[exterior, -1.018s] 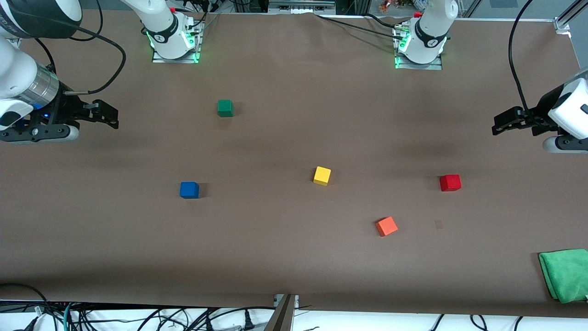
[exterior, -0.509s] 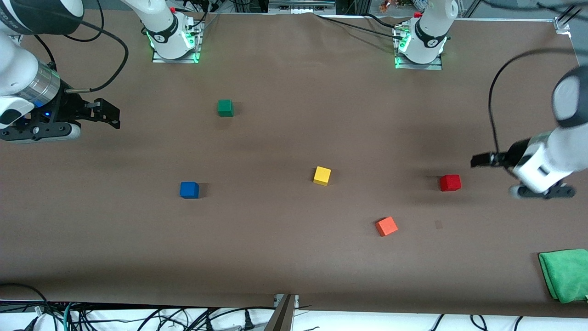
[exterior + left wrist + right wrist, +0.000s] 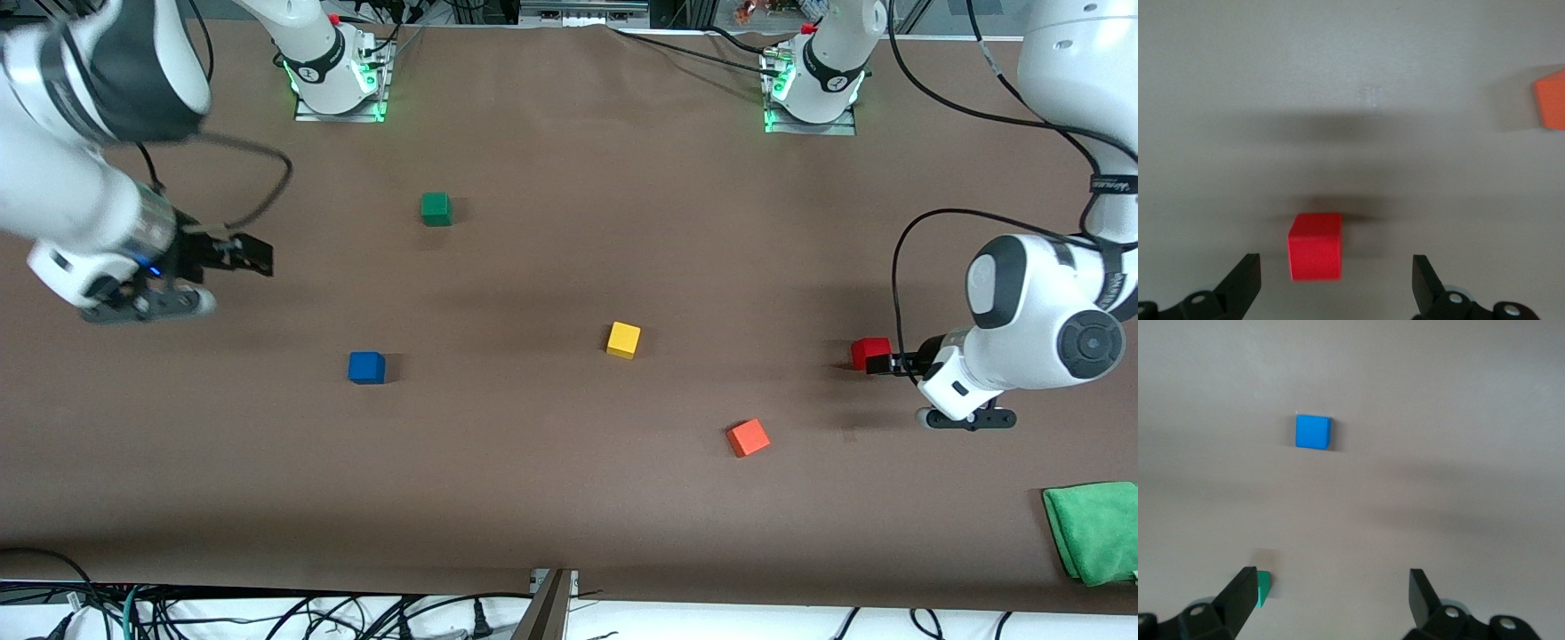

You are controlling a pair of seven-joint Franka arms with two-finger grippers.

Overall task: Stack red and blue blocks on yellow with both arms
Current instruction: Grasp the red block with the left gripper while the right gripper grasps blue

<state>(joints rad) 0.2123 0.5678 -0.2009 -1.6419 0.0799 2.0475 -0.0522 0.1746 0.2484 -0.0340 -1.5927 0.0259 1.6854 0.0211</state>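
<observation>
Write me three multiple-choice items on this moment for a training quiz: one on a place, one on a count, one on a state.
1. The left gripper is at the:
A red block
B green cloth
C green cube

2. Cubes on the table:
A three
B four
C five

3. The right gripper is:
A shut on the blue block
B open, holding nothing
C resting on the yellow cube

Answers:
1 A, its wrist view shows the red block just ahead of its open fingers.
2 C, adding the green cube and orange cube.
3 B, fingers spread, blue block apart.
</observation>
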